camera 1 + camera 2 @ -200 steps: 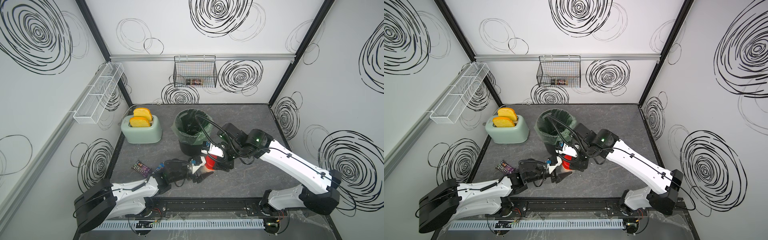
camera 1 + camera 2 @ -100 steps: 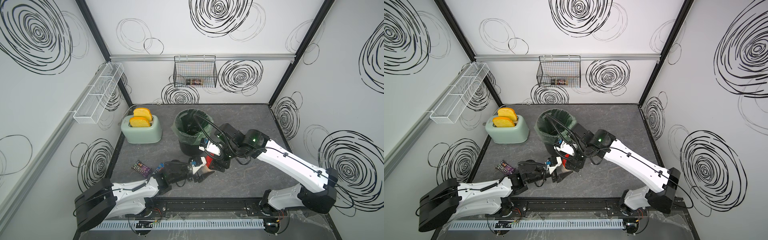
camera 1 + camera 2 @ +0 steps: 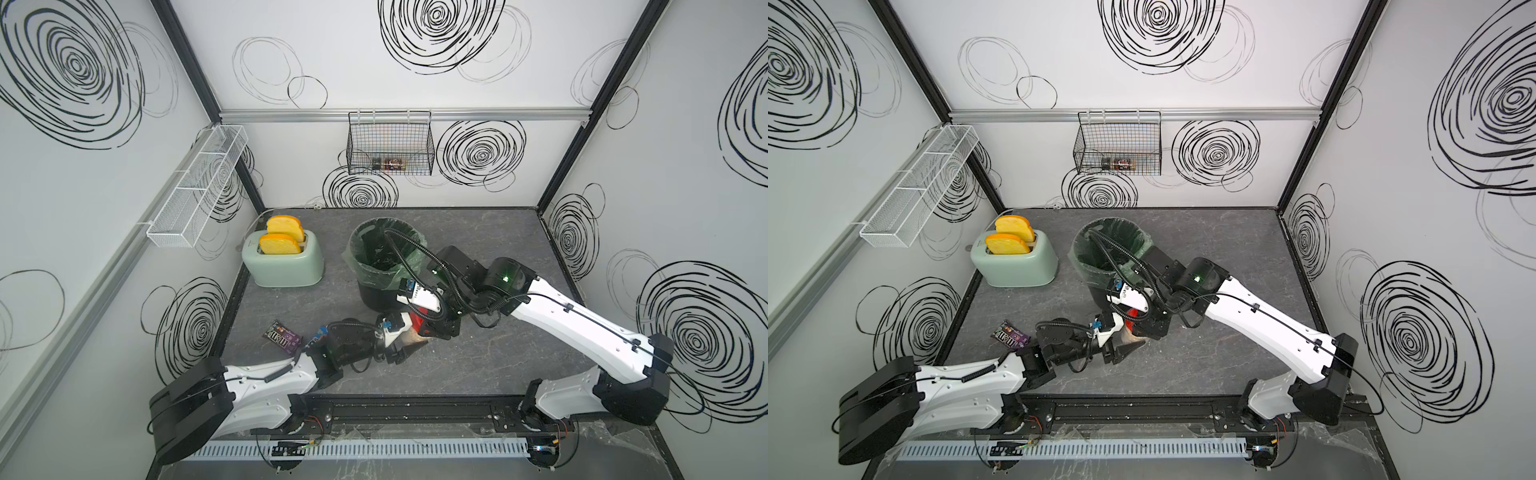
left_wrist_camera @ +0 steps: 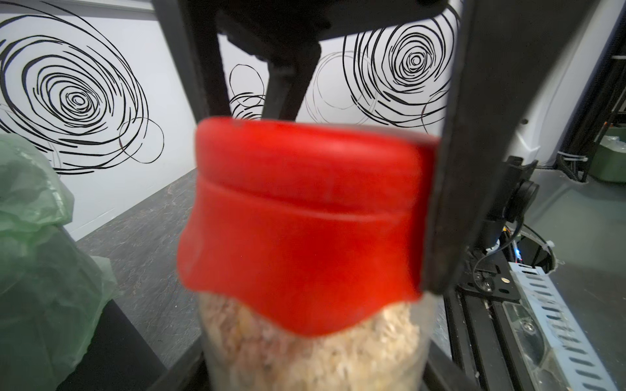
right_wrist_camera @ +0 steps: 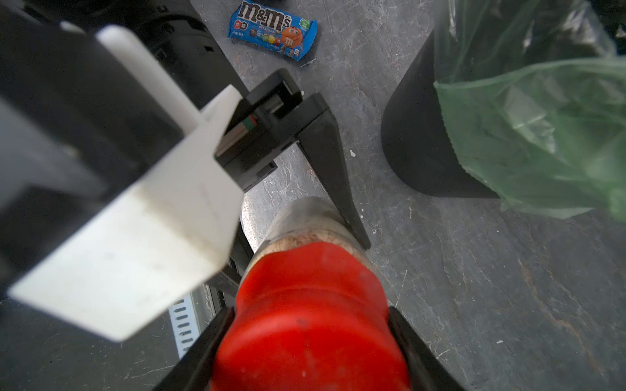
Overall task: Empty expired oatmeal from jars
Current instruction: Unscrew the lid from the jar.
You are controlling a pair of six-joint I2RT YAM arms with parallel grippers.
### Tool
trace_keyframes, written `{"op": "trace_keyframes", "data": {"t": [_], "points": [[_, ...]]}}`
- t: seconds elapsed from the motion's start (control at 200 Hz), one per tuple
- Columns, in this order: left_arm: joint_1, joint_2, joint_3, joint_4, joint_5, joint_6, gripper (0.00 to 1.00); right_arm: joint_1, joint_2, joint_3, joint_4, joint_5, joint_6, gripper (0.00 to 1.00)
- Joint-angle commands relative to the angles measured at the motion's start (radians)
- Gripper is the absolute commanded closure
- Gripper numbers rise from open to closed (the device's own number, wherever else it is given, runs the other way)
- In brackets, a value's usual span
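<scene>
Because both top views look down on the whole gray stone-patterned worktop (image 3: 519, 249), only they give the layout. The jar (image 3: 417, 338) is near the front edge, just in front of the round black bin (image 3: 374, 297) lined with a thin green bag. A mint toaster (image 3: 286, 270) sits well off toward the left arm's side. The left hand (image 3: 411, 343) reaches the jar from the side and the right hand (image 3: 424, 326) from above. Whether the jar's base rests on the worktop cannot be told.

Seen from the left wrist, the lid (image 4: 305, 220) fills the middle, smooth glossy red with one raised ring and somewhat blurred. Below it, pale flaky oatmeal (image 4: 305, 355) is packed against the clear wall. One flat black finger (image 4: 474, 152) of the right hand presses on the lid's side.

Only the right wrist view looks down onto the lid's top (image 5: 311, 325). There the right hand's two fingers (image 5: 413, 348) are closed on opposite sides of it with no gap. Lower down, a tapered finger (image 5: 338, 176) of the left hand lies against the jar's clear body, gripping it. Its partner is hidden. A blue candy packet (image 5: 272, 32) lies beyond.
</scene>
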Motion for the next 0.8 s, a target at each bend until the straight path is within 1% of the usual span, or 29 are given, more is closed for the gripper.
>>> {"op": "trace_keyframes", "data": {"t": [0.0,0.14,0.22,0.3,0.39,0.51,0.62,0.65,0.715,0.795], "points": [[-0.003,-0.039,0.040,0.143,0.234,0.004,0.50,-0.002,-0.028,-0.008,-0.034,0.047,-0.207,0.98],[0.007,-0.031,0.045,0.154,0.321,-0.011,0.50,0.003,-0.065,-0.034,-0.038,0.069,-0.292,0.98],[0.009,-0.023,0.054,0.151,0.361,-0.021,0.50,0.007,-0.074,-0.060,-0.045,0.041,-0.353,0.97],[0.008,-0.011,0.065,0.136,0.375,-0.025,0.51,0.027,-0.077,-0.089,-0.043,0.083,-0.374,0.97],[0.004,0.004,0.056,0.166,0.354,-0.027,0.53,0.038,-0.071,-0.086,-0.034,0.093,-0.363,0.96],[-0.004,0.024,0.038,0.225,0.301,-0.027,0.58,0.043,-0.066,-0.054,-0.024,0.114,-0.300,0.96],[-0.014,0.053,0.007,0.343,0.237,-0.032,0.62,0.043,-0.071,-0.037,-0.012,0.127,-0.273,0.98],[-0.018,0.065,-0.004,0.388,0.216,-0.036,0.60,0.044,-0.070,-0.033,-0.006,0.131,-0.251,0.99],[-0.021,0.100,-0.007,0.438,0.201,-0.047,0.48,0.043,-0.064,-0.031,0.003,0.119,-0.215,1.00],[-0.031,0.138,0.004,0.455,0.196,-0.049,0.39,0.043,-0.056,-0.031,0.007,0.117,-0.184,1.00]]}}
